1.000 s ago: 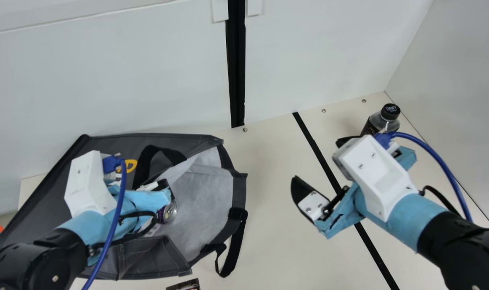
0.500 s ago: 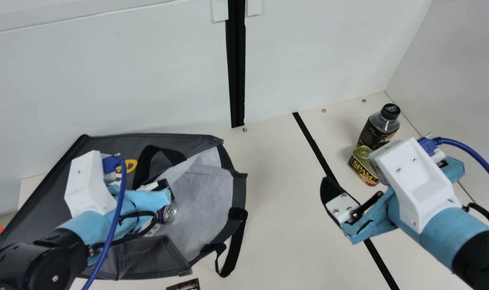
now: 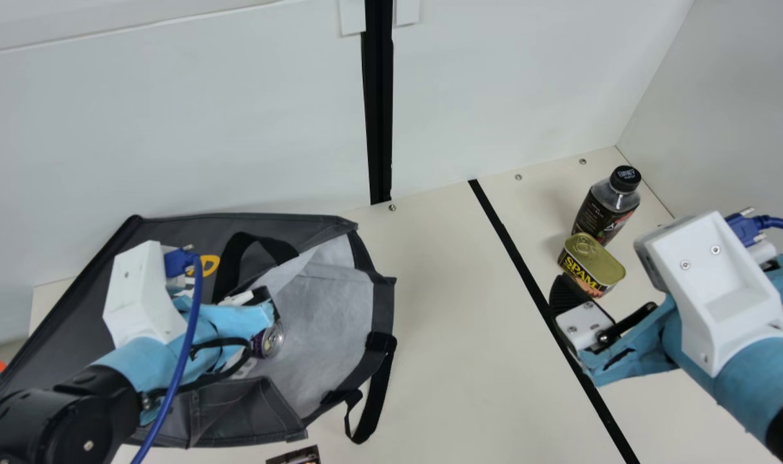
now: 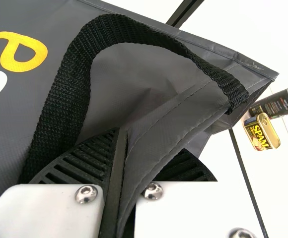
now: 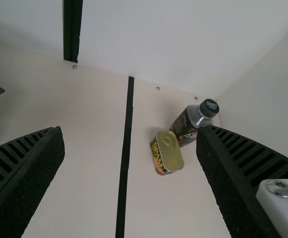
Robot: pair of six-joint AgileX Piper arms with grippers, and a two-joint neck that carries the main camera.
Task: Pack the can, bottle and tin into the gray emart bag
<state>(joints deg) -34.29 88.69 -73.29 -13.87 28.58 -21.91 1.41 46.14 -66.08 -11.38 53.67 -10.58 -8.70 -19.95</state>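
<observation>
Right gripper [image 5: 130,130], fingers spread, has swung rightward, exposing the tin [image 3: 594,264] beside the upright bottle [image 3: 605,216] (both unpacked). Left gripper [image 4: 134,151] remains clamped on the bag's [image 3: 384,303] edge; can [image 3: 270,340] inside. Tin likely next, pending alignment.

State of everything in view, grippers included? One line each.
Bag: on its side, mouth open, a fold of its fabric in the left gripper
Can: lying in the bag
Bottle: upright on the table, capped
Tin: upright on the table, lid on, beside the bottle
Left gripper: shut on the bag's fabric
Right gripper: open, empty
</observation>
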